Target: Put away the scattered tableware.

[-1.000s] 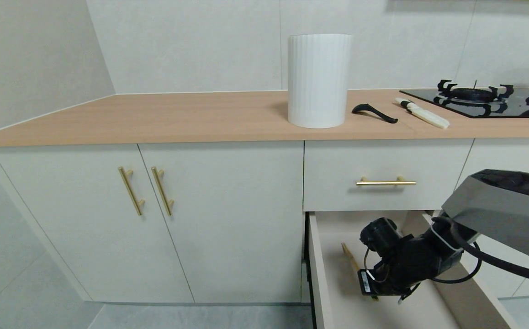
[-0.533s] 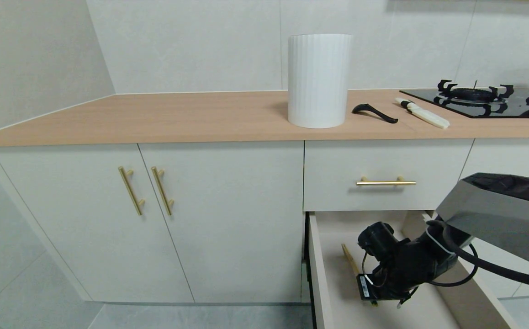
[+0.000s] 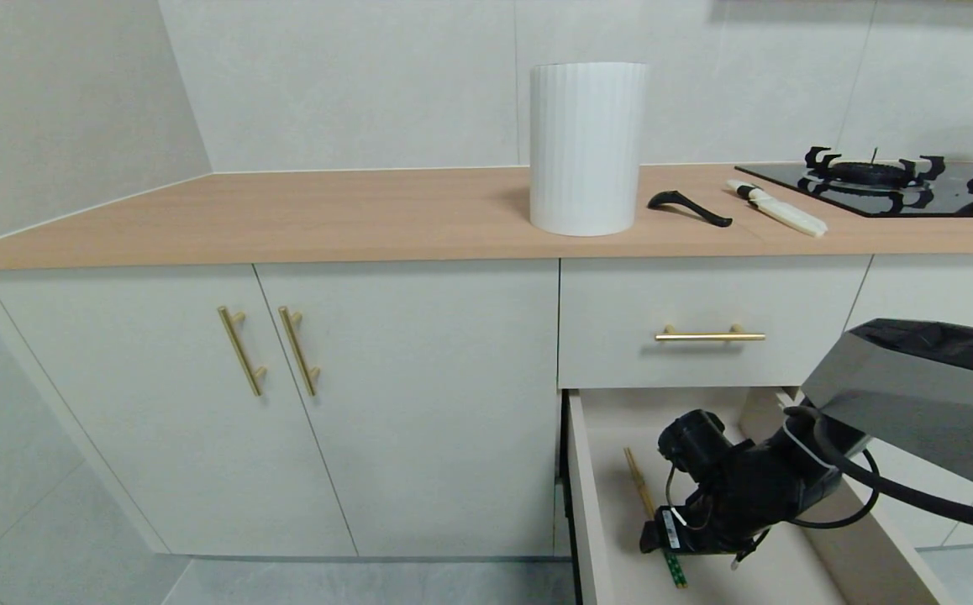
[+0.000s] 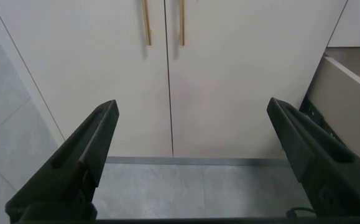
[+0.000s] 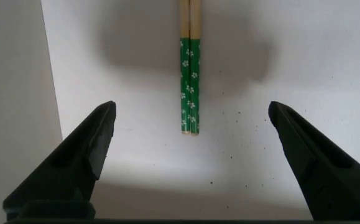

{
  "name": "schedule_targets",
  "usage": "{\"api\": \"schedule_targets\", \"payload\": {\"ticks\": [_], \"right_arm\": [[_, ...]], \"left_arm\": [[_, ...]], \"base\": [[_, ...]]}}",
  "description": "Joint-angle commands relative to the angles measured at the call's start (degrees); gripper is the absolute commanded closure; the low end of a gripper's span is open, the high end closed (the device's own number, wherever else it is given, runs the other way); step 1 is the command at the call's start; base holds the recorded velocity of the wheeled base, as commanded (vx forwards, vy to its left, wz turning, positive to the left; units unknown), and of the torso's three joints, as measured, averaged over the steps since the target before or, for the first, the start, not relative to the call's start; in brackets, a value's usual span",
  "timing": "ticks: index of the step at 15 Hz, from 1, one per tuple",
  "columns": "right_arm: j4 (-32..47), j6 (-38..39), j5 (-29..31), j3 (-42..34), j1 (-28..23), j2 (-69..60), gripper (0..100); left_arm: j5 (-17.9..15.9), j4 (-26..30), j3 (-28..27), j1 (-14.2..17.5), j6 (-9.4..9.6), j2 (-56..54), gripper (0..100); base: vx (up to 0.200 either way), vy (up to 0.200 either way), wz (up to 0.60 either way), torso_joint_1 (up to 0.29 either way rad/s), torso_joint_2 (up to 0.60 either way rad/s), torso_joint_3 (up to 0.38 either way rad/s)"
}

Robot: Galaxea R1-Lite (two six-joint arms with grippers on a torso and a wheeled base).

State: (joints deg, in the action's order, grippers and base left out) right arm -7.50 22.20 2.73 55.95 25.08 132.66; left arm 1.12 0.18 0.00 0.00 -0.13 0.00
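Op: Since 0.5 s ago the right gripper (image 5: 191, 109) has let go. The pair of wooden chopsticks with green flowered ends (image 3: 641, 487), earlier pinched in it, now lies flat on the floor of the open pale drawer (image 3: 585, 504).

Chk: Tool state?

Op: Right fingers are spread wide, one to each side of the chopsticks, touching neither stick. The gripper hangs over the drawer floor, nearer the drawer's left wall.

Chk: How do the sticks lie?

Op: Side by side and touching, running front to back along the drawer's left wall, green ends toward the drawer front.

Chk: Left gripper (image 4: 192, 106)?

Op: Fingers also spread, nothing between them. It sits low, left of the drawer, facing the white cabinet doors with brass bar handles (image 4: 229, 74).

Chk: Other tableware?

Op: Above the drawer, on the wooden countertop (image 3: 327, 214), lie a black curved utensil (image 3: 688, 207) and a cream sheathed knife (image 3: 776, 206), near each other but apart. A white ribbed cylinder (image 3: 587, 147) stands upright above the drawer's left edge.
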Motion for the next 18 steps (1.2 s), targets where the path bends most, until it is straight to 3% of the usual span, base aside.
{"api": "schedule_targets", "payload": {"ticks": [1,3,7,10,15,18], "right_arm": [[0.2,0.04,-0.01,-0.23,0.06,-0.73,0],[0.2,0.04,-0.01,-3.04,-0.12,-3.72,0],[0.38,-1.63,-0.71,-7.88,-2.58,-23.76,0],[0.29,-7.26,-0.53,-10.43,-4.33,-35.1,0],[0.03,-10.77,-1.15,-10.34,-9.61,-40.64,0],[0.03,-11.12,-1.15,-10.34,-9.87,-42.04,0]], "left_arm": [[0.02,-0.01,0.0,0.0,-0.04,0.0,0],[0.02,-0.01,0.0,0.0,-0.04,0.0,0],[0.02,-0.01,0.0,0.0,-0.04,0.0,0],[0.02,-0.01,0.0,0.0,-0.04,0.0,0],[0.02,-0.01,0.0,0.0,-0.04,0.0,0],[0.02,-0.01,0.0,0.0,-0.04,0.0,0]], "base": [[0.0,0.0,0.0,0.0,0.0,0.0],[0.0,0.0,0.0,0.0,0.0,0.0],[0.0,0.0,0.0,0.0,0.0,0.0],[0.0,0.0,0.0,0.0,0.0,0.0],[0.0,0.0,0.0,0.0,0.0,0.0],[0.0,0.0,0.0,0.0,0.0,0.0]]}}
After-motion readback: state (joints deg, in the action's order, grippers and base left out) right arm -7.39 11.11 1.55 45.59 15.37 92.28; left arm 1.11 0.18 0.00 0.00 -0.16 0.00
